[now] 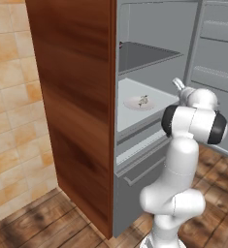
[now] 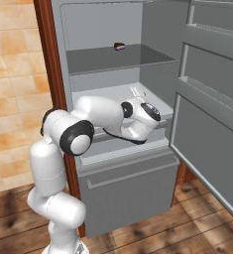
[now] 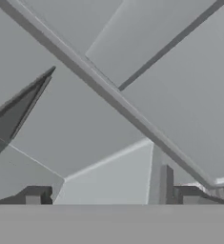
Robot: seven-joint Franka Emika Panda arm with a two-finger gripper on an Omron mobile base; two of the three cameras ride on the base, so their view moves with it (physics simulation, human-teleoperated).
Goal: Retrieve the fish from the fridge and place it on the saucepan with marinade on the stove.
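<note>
- The fridge (image 1: 81,97) stands open, with its brown wood side panel (image 1: 72,126) on the left and its grey door (image 2: 212,114) swung out to the right.
- The fish (image 1: 143,100) is a tiny greyish-brown thing. It lies on a pale round plate (image 1: 135,103) on the lower shelf (image 1: 130,118) inside the fridge.
- The plate sits near the middle of that shelf, a little toward the front edge.
- Above it is another shelf (image 2: 118,59), dark grey and flat. A small dark and pink thing (image 2: 120,46) sits far back on it.
- Under the lower shelf is the bottom drawer (image 2: 128,191) with a long bar handle. It is closed.
- The white arm (image 2: 108,116) reaches from the near side toward the fridge, short of the front edge of the lower shelf.
- The gripper (image 3: 108,195) is outside the fridge. In the hand view its two dark fingertips (image 3: 37,194) stand wide apart, so it is let go and holds nothing.
- Between the fingertips there are just grey fridge walls and shelf edges.
- In the left base view the hand is to the right of the plate and not touching it.
- The floor (image 1: 33,223) is brown wood, and the wall (image 1: 13,97) on the left has tan tiles.
</note>
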